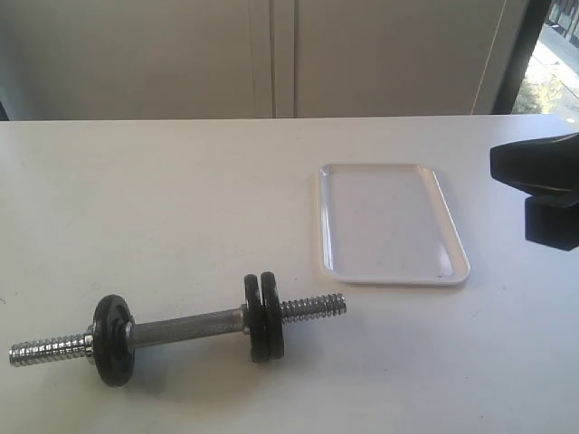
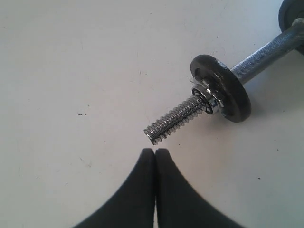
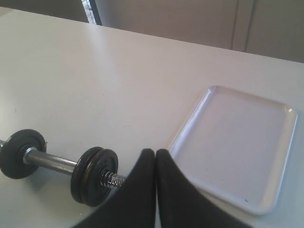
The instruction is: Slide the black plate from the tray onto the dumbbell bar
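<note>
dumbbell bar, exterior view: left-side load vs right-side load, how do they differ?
The single disc sits alone on the left of the dumbbell bar; the disc pair on the right is two discs pressed together. The single disc leaves more bare thread outboard than the disc pair does. Shared: black, round, upright on the bar, touching the table.

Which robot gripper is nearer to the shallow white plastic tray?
Right. The right gripper is high above the table, on the white plastic tray's side. The left gripper is up in the air, clear of the silver steel dumbbell bar's threaded end farthest from the tray.
</note>
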